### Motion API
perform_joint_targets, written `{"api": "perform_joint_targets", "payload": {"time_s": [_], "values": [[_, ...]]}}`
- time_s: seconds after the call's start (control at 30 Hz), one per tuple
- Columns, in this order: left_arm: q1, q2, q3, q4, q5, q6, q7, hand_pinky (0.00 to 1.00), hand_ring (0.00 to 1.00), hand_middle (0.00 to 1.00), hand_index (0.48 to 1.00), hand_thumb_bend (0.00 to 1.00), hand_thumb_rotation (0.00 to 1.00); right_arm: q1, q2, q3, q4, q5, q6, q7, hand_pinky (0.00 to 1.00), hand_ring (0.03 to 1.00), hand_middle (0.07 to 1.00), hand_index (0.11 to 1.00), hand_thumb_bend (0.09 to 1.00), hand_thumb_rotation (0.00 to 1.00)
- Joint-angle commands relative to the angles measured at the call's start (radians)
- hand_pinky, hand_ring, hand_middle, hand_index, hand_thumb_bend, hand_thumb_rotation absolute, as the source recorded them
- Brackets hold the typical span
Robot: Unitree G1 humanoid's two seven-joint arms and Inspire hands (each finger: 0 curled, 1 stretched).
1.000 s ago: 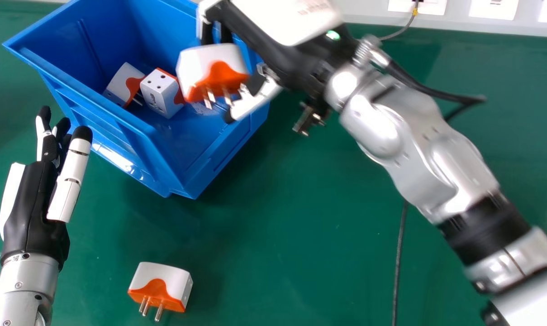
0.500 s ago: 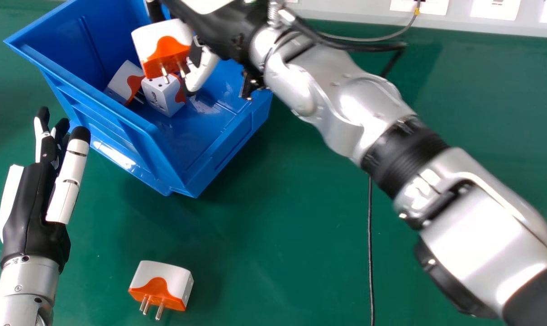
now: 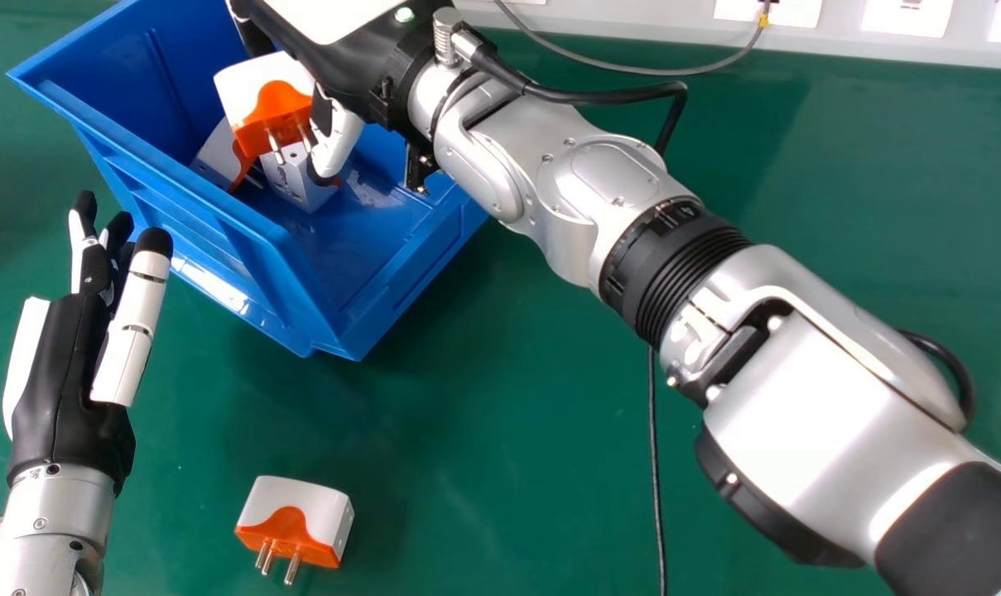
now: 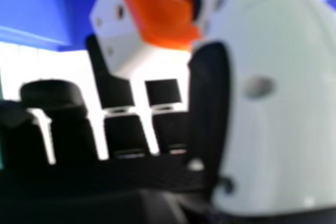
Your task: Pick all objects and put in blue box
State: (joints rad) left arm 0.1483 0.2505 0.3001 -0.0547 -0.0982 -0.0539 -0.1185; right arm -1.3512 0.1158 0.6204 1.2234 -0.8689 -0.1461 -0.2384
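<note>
Adapter [image 3: 256, 87] is pinched in my right hand [image 3: 355, 54] over the blue box [image 3: 218, 236], left hand [image 3: 57, 397] has its fingers straight, another adapter [image 3: 297, 517] on the table [image 3: 508, 430]

blue box [image 3: 210, 217] cropped, two adapters [image 3: 301, 187] partly hidden

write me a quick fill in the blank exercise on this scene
The right hand holds a plug adapter over the ____ box.
Inside the box lie ____ other adapters.
A lone adapter rests on the table, which is ____.
The robot's idle hand is its ____ hand.

Missing words: blue; two; green; left
</note>
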Motion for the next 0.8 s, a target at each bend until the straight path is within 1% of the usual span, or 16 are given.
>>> {"api": "perform_joint_targets", "payload": {"time_s": [0.0, 0.03, 0.07, 0.1, 0.13, 0.17, 0.2, 0.27, 0.3, 0.37, 0.43, 0.53, 0.63, 0.7, 0.77], "values": [[-0.010, 0.008, 0.003, -0.006, -0.001, -0.019, -0.002, 1.00, 1.00, 1.00, 1.000, 0.40, 0.86, -0.044, 0.001, -0.020, -0.005, 0.030, 0.048, 0.051, 0.07, 0.108, 0.187, 0.480, 0.512, 0.12], [-0.012, 0.008, 0.003, -0.002, -0.003, -0.021, -0.004, 1.00, 1.00, 1.00, 1.000, 0.40, 0.86, -0.046, 0.003, -0.020, -0.006, 0.034, 0.067, 0.072, 0.07, 0.108, 0.187, 0.480, 0.512, 0.12], [-0.013, 0.008, 0.004, 0.001, -0.007, -0.024, -0.009, 1.00, 1.00, 1.00, 1.000, 0.40, 0.86, -0.049, 0.002, -0.013, -0.010, 0.029, 0.084, 0.086, 0.19, 0.248, 0.337, 0.566, 0.549, 0.20], [-0.013, 0.008, 0.006, 0.002, -0.012, -0.027, -0.013, 1.00, 1.00, 1.00, 1.000, 0.40, 0.86, -0.049, -0.001, 0.000, -0.015, 0.018, 0.095, 0.091, 0.29, 0.370, 0.464, 0.645, 0.583, 0.28], [-0.013, 0.007, 0.008, 0.002, -0.015, -0.028, -0.015, 1.00, 1.00, 1.00, 1.000, 0.40, 0.86, -0.048, -0.005, 0.011, -0.020, 0.008, 0.101, 0.092, 0.29, 0.370, 0.464, 0.645, 0.583, 0.28], [-0.012, 0.007, 0.009, 0.003, -0.017, -0.030, -0.017, 1.00, 1.00, 1.00, 1.000, 0.40, 0.86, -0.047, -0.007, 0.019, -0.023, 0.002, 0.105, 0.092, 0.39, 0.478, 0.571, 0.712, 0.619, 0.35], [-0.011, 0.004, 0.010, 0.000, -0.020, -0.029, -0.017, 1.00, 1.00, 1.00, 1.000, 0.40, 0.86, -0.044, -0.012, 0.028, -0.026, -0.004, 0.104, 0.083, 0.39, 0.478, 0.571, 0.712, 0.619, 0.35], [-0.010, 0.004, 0.007, -0.004, -0.020, -0.031, -0.017, 1.00, 1.00, 1.00, 1.000, 0.41, 0.87, -0.040, -0.019, 0.038, -0.032, -0.010, 0.098, 0.073, 0.53, 0.650, 0.726, 0.815, 0.685, 0.47], [-0.009, 0.004, 0.006, -0.008, -0.019, -0.030, -0.016, 1.00, 1.00, 1.00, 1.000, 0.41, 0.87, -0.039, -0.022, 0.042, -0.034, -0.013, 0.096, 0.070, 0.59, 0.717, 0.781, 0.852, 0.710, 0.51], [-0.005, 0.005, 0.005, -0.016, -0.019, -0.025, -0.014, 1.00, 1.00, 1.00, 1.000, 0.42, 0.86, -0.039, -0.026, 0.052, -0.034, -0.017, 0.096, 0.065, 0.67, 0.813, 0.860, 0.906, 0.745, 0.58], [-0.003, 0.006, 0.004, -0.023, -0.016, -0.017, -0.010, 1.00, 1.00, 1.00, 1.000, 0.43, 0.86, -0.037, -0.029, 0.058, -0.036, -0.018, 0.099, 0.062, 0.72, 0.876, 0.911, 0.940, 0.770, 0.63], [-0.005, 0.004, 0.004, -0.017, -0.018, -0.020, -0.010, 1.00, 1.00, 1.00, 1.000, 0.42, 0.86, -0.034, -0.032, 0.065, -0.040, -0.016, 0.105, 0.059, 0.79, 0.937, 0.955, 0.969, 0.793, 0.68], [-0.011, 0.006, 0.003, -0.005, -0.012, -0.029, -0.008, 1.00, 1.00, 1.00, 1.000, 0.42, 0.86, -0.031, -0.035, 0.071, -0.041, -0.019, 0.109, 0.054, 0.81, 0.960, 0.971, 0.981, 0.801, 0.69], [-0.009, 0.008, 0.002, -0.007, -0.009, -0.028, -0.008, 1.00, 1.00, 1.00, 1.000, 0.41, 0.86, -0.029, -0.036, 0.074, -0.042, -0.020, 0.112, 0.050, 0.85, 0.980, 0.985, 0.990, 0.805, 0.71], [-0.008, 0.010, 0.001, -0.007, -0.007, -0.028, -0.010, 1.00, 1.00, 1.00, 1.000, 0.41, 0.86, -0.028, -0.036, 0.078, -0.042, -0.021, 0.115, 0.047, 0.87, 0.987, 0.991, 0.994, 0.805, 0.72]]}}
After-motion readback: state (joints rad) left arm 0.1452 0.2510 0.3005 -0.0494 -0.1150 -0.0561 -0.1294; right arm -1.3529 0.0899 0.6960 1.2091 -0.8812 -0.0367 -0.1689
